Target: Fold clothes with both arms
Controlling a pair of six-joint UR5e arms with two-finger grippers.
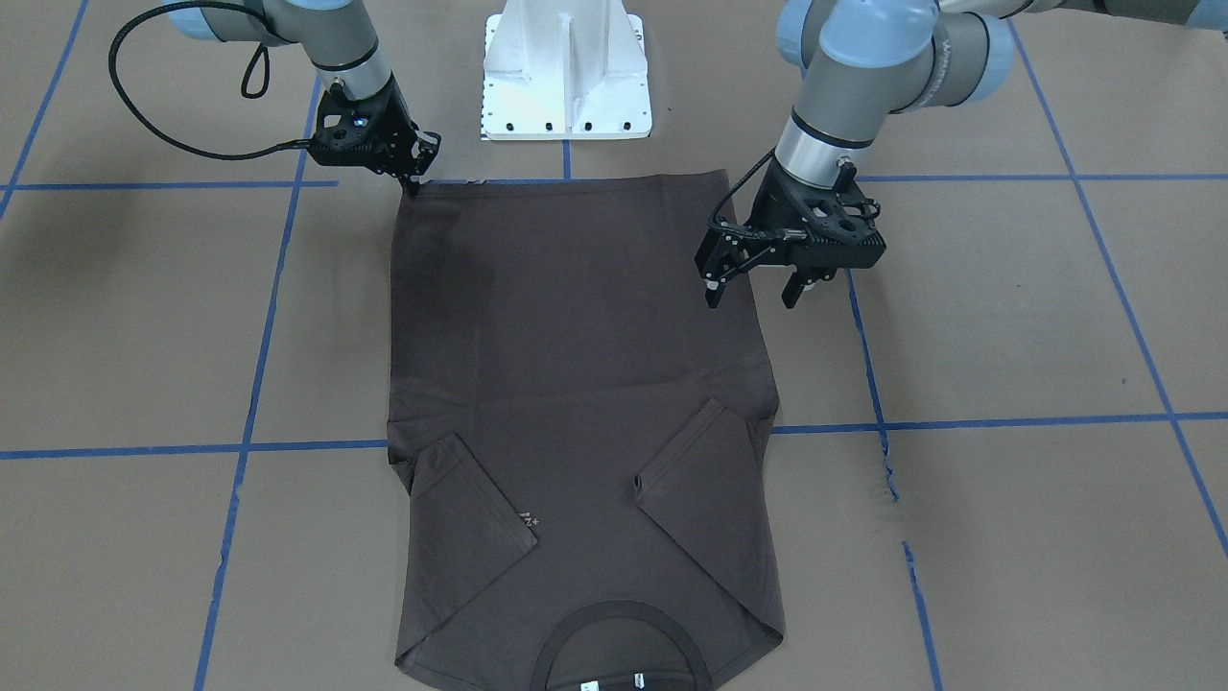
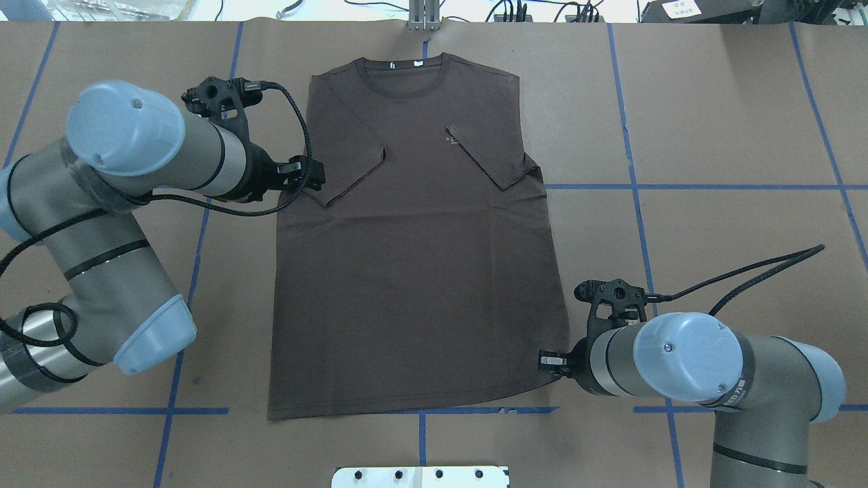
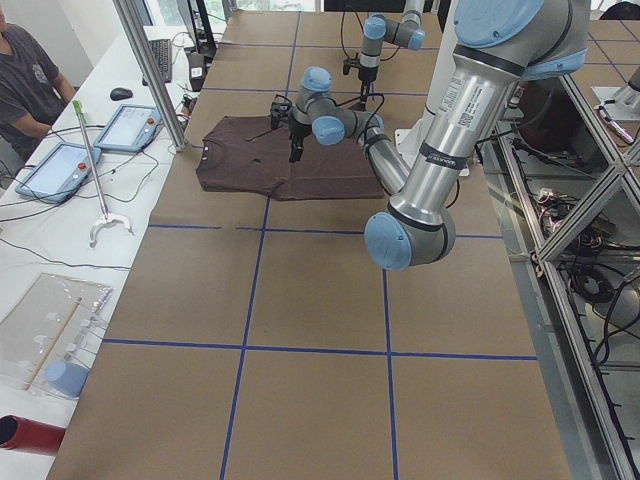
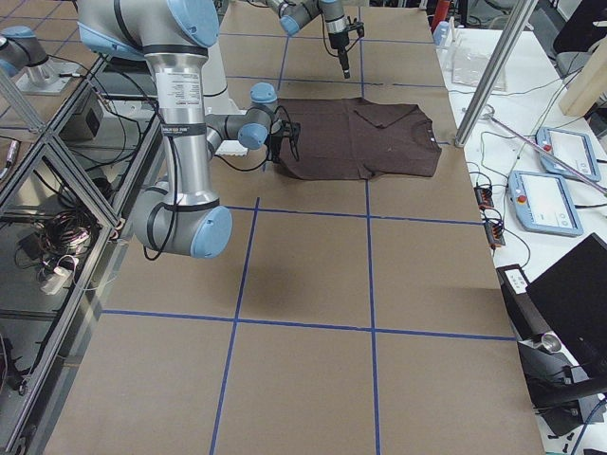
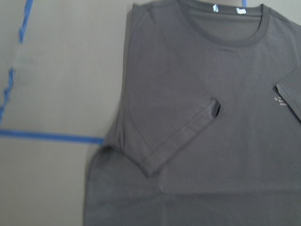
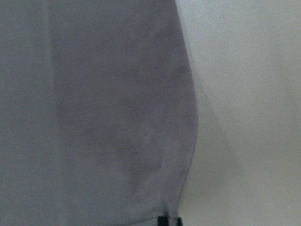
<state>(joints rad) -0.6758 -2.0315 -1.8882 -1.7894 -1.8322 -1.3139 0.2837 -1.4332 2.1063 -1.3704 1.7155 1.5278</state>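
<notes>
Sleeves in, hem fold starting. From overhead, the right gripper (image 1: 414, 180) has its jaws pinched on the shirt's (image 2: 413, 271) 5 o'clock corner. The left gripper (image 1: 758, 290) hovers at 10, jaws apart, and likely needs the 7 o'clock corner next.

A dark brown T-shirt (image 1: 576, 384) lies flat on the brown paper-covered table (image 1: 1007, 317), its ribbed collar (image 1: 566, 624) at the view's bottom edge and both sleeves folded inward. The right gripper (image 1: 413, 180) pinches one hem corner, fingers together. The left gripper (image 1: 751, 299) hovers with its fingers spread above the shirt's opposite side edge. A white pedestal base (image 1: 566, 77) stands beyond the hem.
</notes>
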